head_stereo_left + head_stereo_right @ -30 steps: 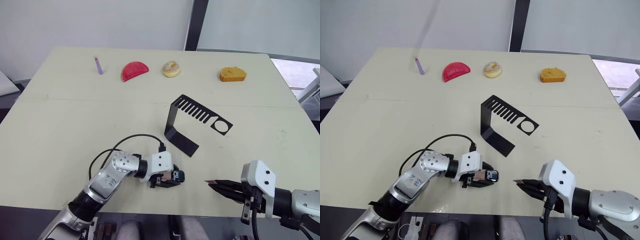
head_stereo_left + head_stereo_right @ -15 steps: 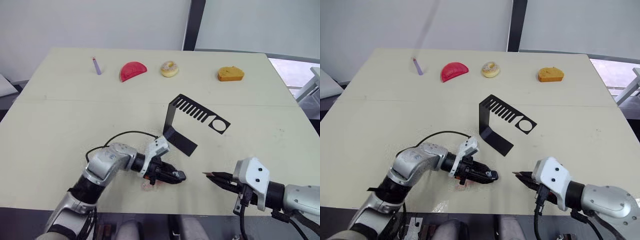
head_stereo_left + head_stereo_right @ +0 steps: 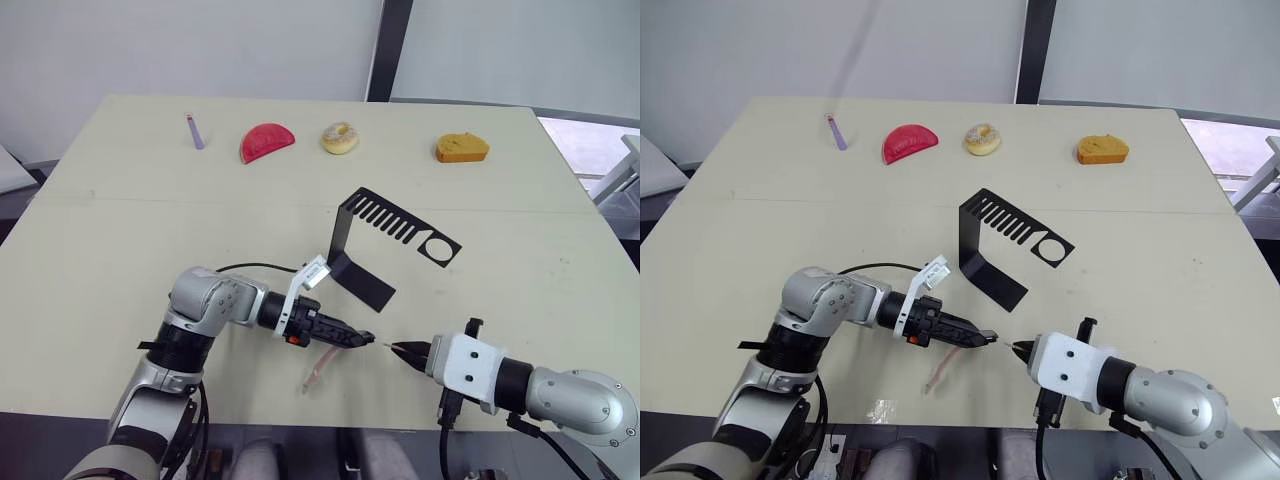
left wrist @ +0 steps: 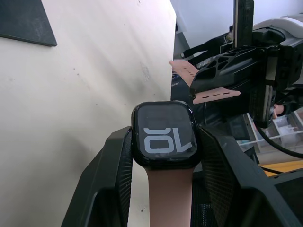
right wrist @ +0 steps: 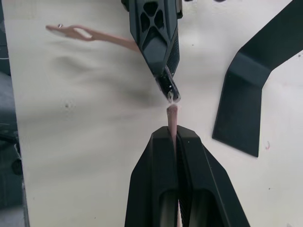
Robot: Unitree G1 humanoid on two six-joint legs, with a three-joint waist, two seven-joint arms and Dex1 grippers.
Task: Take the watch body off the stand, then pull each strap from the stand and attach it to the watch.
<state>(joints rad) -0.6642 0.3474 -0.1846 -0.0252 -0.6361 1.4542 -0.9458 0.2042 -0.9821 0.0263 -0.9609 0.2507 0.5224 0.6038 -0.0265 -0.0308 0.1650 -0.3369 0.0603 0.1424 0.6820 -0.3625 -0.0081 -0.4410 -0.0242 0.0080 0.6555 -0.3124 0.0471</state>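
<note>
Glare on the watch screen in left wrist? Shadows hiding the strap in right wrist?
Left wrist view: no glare, watch body digits read clean. Right wrist view: soft shadow on the table beside the left gripper; the strap is lit.

Along the far side of my bench (image 3: 110, 250) I see a purple stick (image 3: 195, 132), a red half-round piece (image 3: 266, 142), a frosted doughnut (image 3: 340, 137) and an orange wedge (image 3: 462, 148), spaced apart in a row.

Bare table (image 3: 120, 240) around both grippers; stand (image 3: 385, 245) just behind blocks forward reach
</note>
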